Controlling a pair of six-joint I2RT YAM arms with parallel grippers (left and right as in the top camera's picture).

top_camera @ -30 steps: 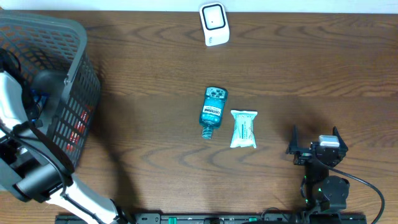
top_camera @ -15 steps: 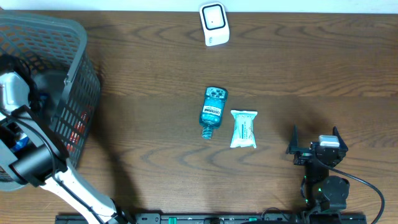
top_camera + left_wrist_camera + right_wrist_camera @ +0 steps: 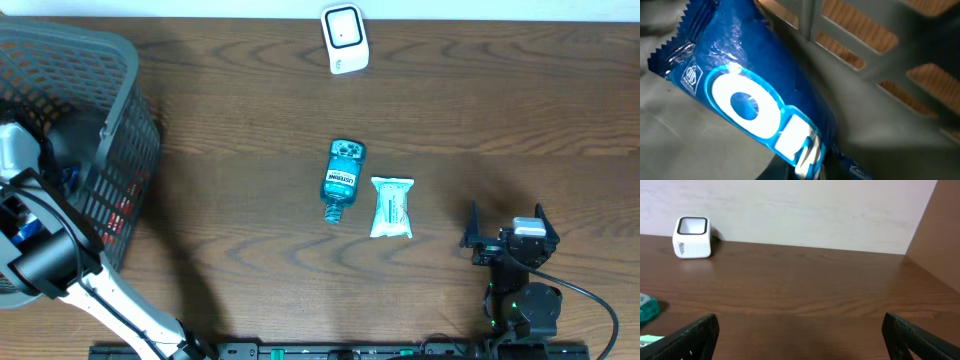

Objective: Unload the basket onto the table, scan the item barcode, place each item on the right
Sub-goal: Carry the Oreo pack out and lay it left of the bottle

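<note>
A blue foil packet with a white ring logo fills the left wrist view, lying inside the grey basket. My left gripper is shut on the packet's lower edge, which is crumpled between the jaws. From overhead, the left arm reaches down into the basket and only a bit of the blue packet shows. The white barcode scanner stands at the table's far edge, also visible as the scanner at the right wrist view's left. My right gripper rests open near the front right, holding nothing.
A teal mouthwash bottle and a white wipes pack lie side by side mid-table. Red items show through the basket's mesh wall. The basket's slatted side stands close behind the packet.
My left gripper has gone from open to shut on the blue packet inside the basket, and the left arm shifted slightly. The right arm has not moved.
</note>
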